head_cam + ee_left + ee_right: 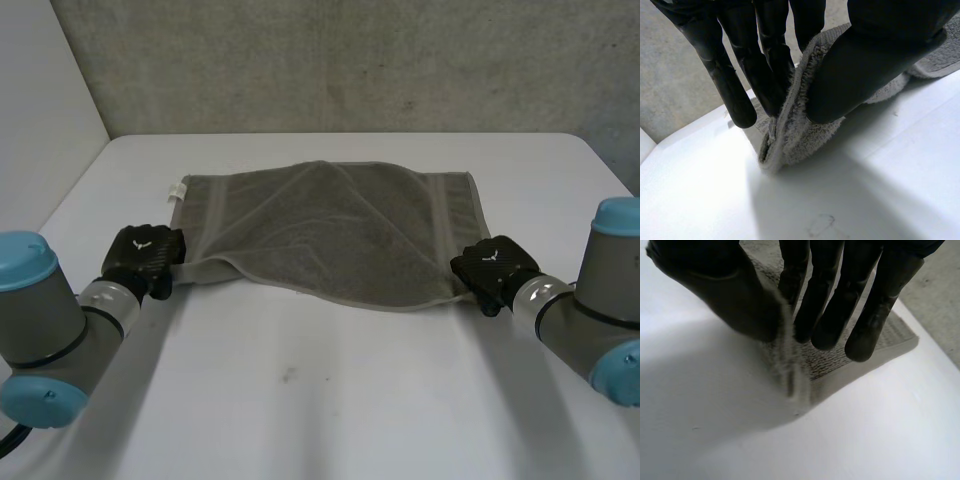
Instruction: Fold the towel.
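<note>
Both arms are reaching in from the near edge of the white table (320, 400), the left arm (45, 320) and the right arm (600, 300) each ending at a near corner of the grey towel (330, 235). From the head view, the backs of the hands are covering their own fingers and the corners they hold. The left hand (145, 255) is pinching the near left corner. Its wrist view shows the towel's edge (790, 130) standing upright between thumb (865, 65) and fingers. The right hand (495, 265) is gripping the near right corner, where a blurred strip of cloth (790, 365) is rising between thumb (730, 295) and fingers. The towel is lying at mid-table, its long axis running from left to right. A diagonal crease is peaking toward its far edge, and a small white tag (178, 190) is showing at the far left corner.
</note>
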Controlling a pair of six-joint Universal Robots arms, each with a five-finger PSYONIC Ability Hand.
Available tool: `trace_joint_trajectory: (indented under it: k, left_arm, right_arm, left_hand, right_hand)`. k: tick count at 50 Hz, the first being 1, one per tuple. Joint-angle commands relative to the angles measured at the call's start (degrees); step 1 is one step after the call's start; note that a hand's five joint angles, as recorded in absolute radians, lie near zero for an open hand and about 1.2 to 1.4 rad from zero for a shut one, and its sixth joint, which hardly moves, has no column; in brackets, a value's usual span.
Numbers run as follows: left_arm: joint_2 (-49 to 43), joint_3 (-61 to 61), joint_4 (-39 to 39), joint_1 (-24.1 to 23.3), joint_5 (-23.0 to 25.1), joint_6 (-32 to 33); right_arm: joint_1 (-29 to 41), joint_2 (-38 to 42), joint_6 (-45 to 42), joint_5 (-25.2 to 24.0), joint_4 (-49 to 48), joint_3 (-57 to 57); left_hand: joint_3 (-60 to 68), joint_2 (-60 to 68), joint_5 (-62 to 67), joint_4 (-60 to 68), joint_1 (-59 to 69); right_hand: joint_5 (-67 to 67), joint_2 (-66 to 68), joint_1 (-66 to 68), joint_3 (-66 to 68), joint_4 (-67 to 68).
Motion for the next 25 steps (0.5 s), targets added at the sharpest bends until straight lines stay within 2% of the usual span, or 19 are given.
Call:
trace_joint_trajectory:
  k: [1, 3, 10, 15, 17, 18, 19, 25]
  left_arm:
    - [0.5, -0.4, 3.1, 1.4, -0.1, 0.0]
    - [0.6, -0.4, 3.6, 1.7, -0.1, 0.0]
    - [0.9, -0.4, 3.7, 3.1, 0.0, 0.0]
    - [1.3, -0.5, 3.7, 3.5, 0.0, -0.1]
    - [1.5, -0.5, 3.7, 3.5, 0.0, -0.1]
    - [1.5, -0.5, 3.7, 3.5, 0.1, -0.1]
    - [1.6, -0.5, 3.6, 3.5, 0.1, -0.1]
    - [1.7, -1.4, 3.2, 3.5, 0.1, 0.0]
  right_arm:
    - [0.0, -1.1, 0.2, 0.4, -3.2, 2.5]
    - [0.0, -0.9, 0.1, 0.5, -3.4, 2.9]
    - [0.0, -0.9, 0.2, 1.3, -3.6, 3.3]
    - [0.0, -0.7, 0.2, 1.3, -3.7, 3.2]
    - [-0.1, -0.5, 0.2, 1.4, -3.7, 2.9]
    - [-0.1, -0.5, 0.2, 1.4, -3.7, 2.9]
    - [-0.1, -0.5, 0.1, 1.5, -3.7, 2.7]
    - [-1.6, -3.4, -0.5, 3.2, -2.8, 2.6]
  left_hand:
    - [10.2, 10.2, 10.7, 10.2, 10.7]
    - [10.2, 10.2, 10.7, 10.2, 10.7]
    - [10.2, 10.2, 10.7, 10.2, 10.7]
    - [10.2, 10.2, 10.7, 10.2, 10.7]
    - [10.2, 10.2, 10.7, 10.2, 10.7]
    - [10.2, 10.2, 10.7, 10.2, 10.7]
    - [10.2, 10.2, 10.7, 10.2, 10.7]
    - [10.2, 10.2, 10.7, 10.2, 10.7]
  right_hand:
    - [-12.7, -12.6, -12.9, -13.0, -12.9]
    - [-24.1, -24.0, -24.3, -24.4, -24.3]
    - [-23.8, -23.7, -24.0, -24.1, -24.0]
    - [-13.5, -13.4, -13.8, -13.8, -13.7]
    - [5.5, 5.6, 5.3, 5.2, 5.3]
    - [5.6, 5.8, 5.4, 5.4, 5.4]
    - [11.4, 11.5, 11.2, 11.1, 11.2]
    - [11.5, 11.6, 11.2, 11.2, 11.3]
